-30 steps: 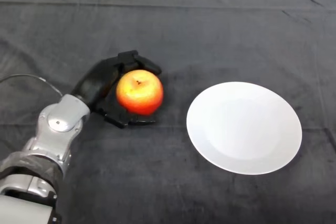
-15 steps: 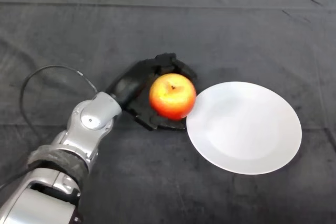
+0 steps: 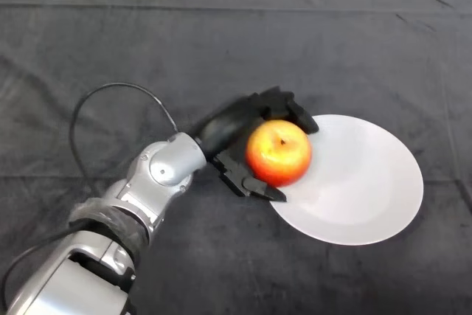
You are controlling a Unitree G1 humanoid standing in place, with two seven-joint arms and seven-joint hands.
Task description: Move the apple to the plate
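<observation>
While the hand [image 3: 243,119] grips the apple [image 3: 278,152] with fingers and thumb curled round it, the fruit sits over the plate [image 3: 369,197] at its 9 o'clock rim. I would carry toward 3 o'clock, reach centre, lower, then release gently.

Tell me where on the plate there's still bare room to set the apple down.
The plate is bare across its middle and right side, out to the far rim. Its left edge is crowded: the left hand has its fingers curled round the apple there, overlapping the rim.
</observation>
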